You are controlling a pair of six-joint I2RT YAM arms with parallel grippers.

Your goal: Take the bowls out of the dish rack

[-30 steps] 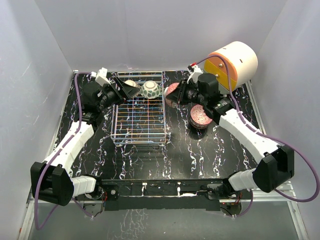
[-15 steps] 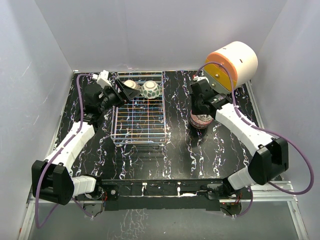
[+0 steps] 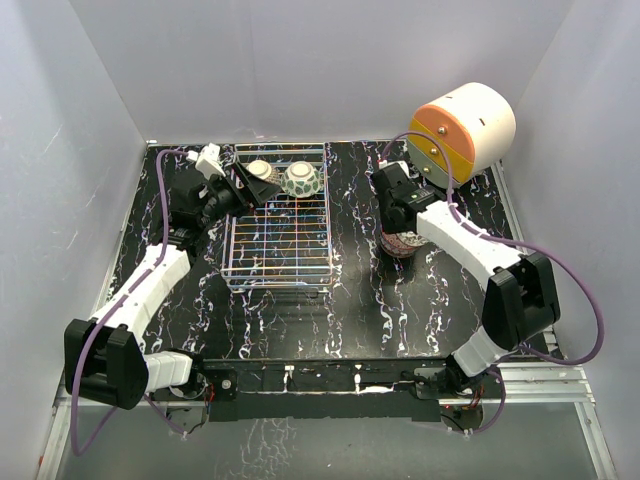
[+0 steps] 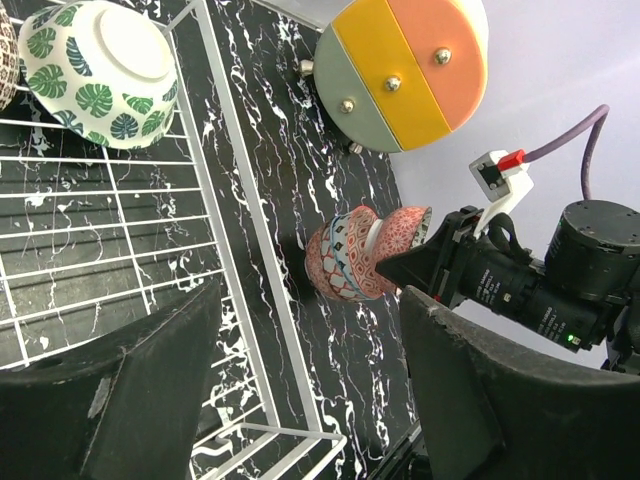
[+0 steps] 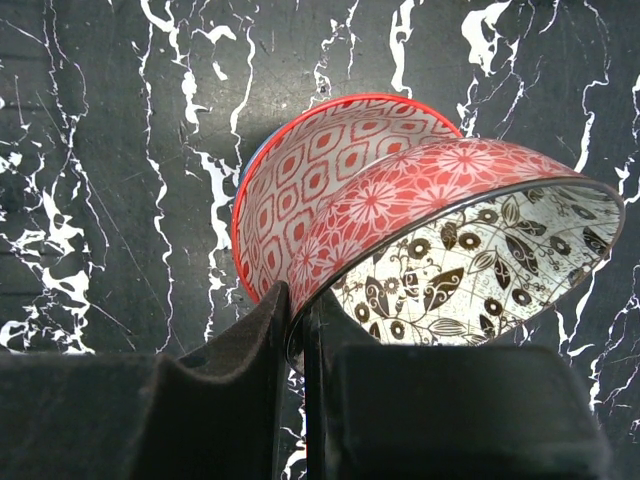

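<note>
Holding a red bowl (image 5: pixel 440 190) tilted over the stack (image 5: pixel 320 150), right hand (image 5: pixel 297 310) clamped on its rim
The stack sits on the tabletop (image 3: pixel 360 300) right of the rack (image 3: pixel 232 240), near the drawer unit (image 3: pixel 465 120). Left hand (image 4: pixel 310 300), opened wide, hovers at the rack's far left corner; a beige bowl (image 3: pixel 260 170) lies just beside it and a leaf bowl (image 4: pixel 95 70) upside down next to that, both in the rack

Each arm is built of glossy white moulded link shells (image 3: pixel 150 285) joined by black cylindrical joint housings (image 3: pixel 100 365). A purple cable (image 3: pixel 163 200) runs along each. A small white connector block with a red tab (image 4: pixel 497 172) sits at the right wrist. The left gripper (image 4: pixel 310 300) has broad matte-black wedge fingers (image 4: pixel 120 400).
</note>
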